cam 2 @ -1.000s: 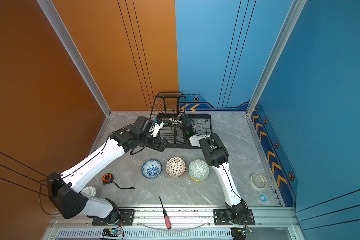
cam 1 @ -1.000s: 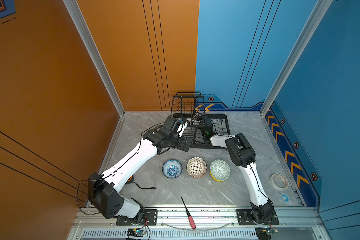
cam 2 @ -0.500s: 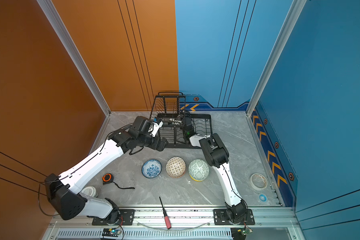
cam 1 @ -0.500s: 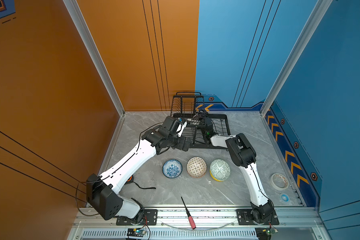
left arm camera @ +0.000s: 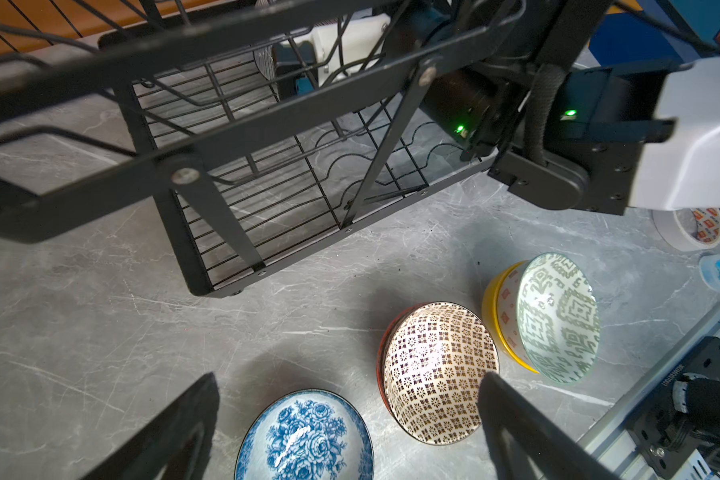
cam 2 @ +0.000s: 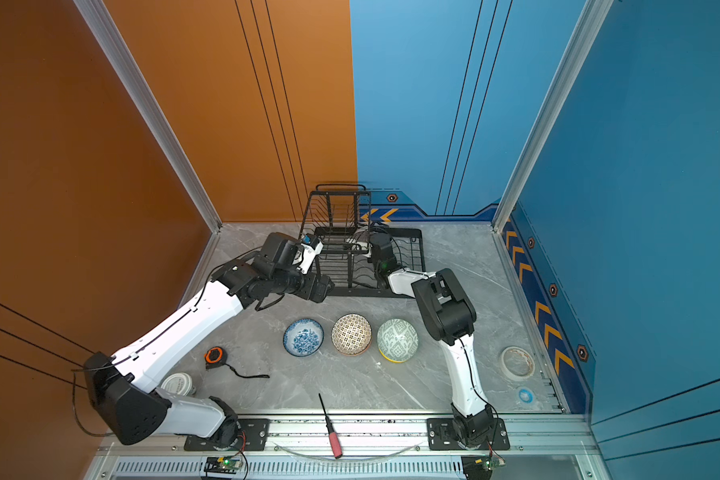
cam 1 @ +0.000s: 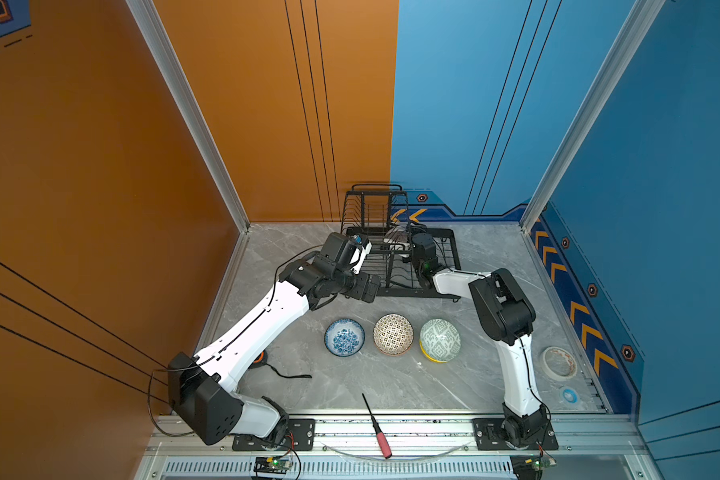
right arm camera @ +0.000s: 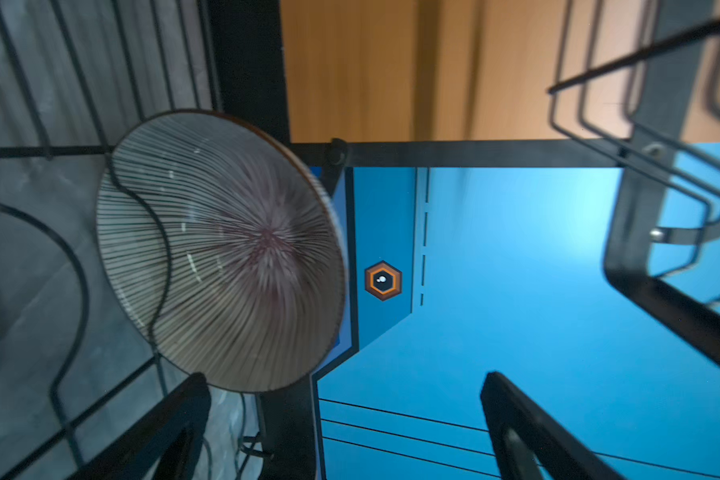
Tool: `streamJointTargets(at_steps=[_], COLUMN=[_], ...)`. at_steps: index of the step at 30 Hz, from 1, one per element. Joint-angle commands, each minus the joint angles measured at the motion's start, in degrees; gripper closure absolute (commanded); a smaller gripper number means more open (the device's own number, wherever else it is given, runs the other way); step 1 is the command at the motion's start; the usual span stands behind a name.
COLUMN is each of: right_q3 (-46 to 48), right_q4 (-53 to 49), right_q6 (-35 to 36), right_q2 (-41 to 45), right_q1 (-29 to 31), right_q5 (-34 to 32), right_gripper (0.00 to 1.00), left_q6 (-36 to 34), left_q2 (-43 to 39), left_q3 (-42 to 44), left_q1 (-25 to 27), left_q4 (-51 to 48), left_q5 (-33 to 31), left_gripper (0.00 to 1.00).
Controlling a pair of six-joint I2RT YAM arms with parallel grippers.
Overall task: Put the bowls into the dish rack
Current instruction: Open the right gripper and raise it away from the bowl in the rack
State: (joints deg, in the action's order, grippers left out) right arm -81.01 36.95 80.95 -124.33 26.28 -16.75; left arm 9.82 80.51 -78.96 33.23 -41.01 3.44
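Only yellow chevrons [cam 1: 577,311] mark the blue wall band [cam 1: 566,286]; no legible words.

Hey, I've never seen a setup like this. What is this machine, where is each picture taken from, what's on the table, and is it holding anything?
This is a robot with two arms bolted to the table's front edge, each ending in a two-fingered gripper. The two wide pictures come from one camera head above; the two close-ups come from cameras on the wrists. On the table stand a black wire dish rack and, in a row before it, a blue floral bowl, an orange patterned bowl and a green patterned bowl nested in a yellow bowl. A screwdriver, a tape roll and a tape measure lie nearby. The right wrist picture shows a striped bowl standing on edge in the rack. The left gripper and the right gripper are both open; neither holds anything.
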Motion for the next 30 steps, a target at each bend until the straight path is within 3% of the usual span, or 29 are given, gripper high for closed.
streamJointTargets(at_steps=[1, 12, 18, 23, 30], right_q3=[2.1, 11.5, 15.2, 18.5, 17.9], right_q4=[-2.1, -1.5, -2.1, -6.2, -30.4], right_q6=[-2.3, -1.7, -5.1, -11.8, -34.8], right_q2=[3.9, 11.6, 14.4, 20.9, 34.0], right_q1=[-0.4, -2.8, -4.6, -4.9, -6.6], right_q5=[-1.4, -5.0, -9.4, -11.7, -10.8], right_gripper=[0.0, 0.0, 0.0, 0.0, 0.0], left_q6=[-1.3, -1.6, -1.9, -1.4, 0.0], left_q2=[-2.0, -4.5, -5.1, -6.5, -8.5], left_q3=[1.0, 3.3, 4.1, 5.3, 7.9], left_q1=[-0.6, -2.2, -3.4, -3.9, -4.4], left_q4=[-1.2, -1.2, -1.2, -1.2, -1.3], left_q5=[-1.1, -1.6, -1.3, -2.2, -3.1], left_gripper=[0.02, 0.02, 0.02, 0.02, 0.02])
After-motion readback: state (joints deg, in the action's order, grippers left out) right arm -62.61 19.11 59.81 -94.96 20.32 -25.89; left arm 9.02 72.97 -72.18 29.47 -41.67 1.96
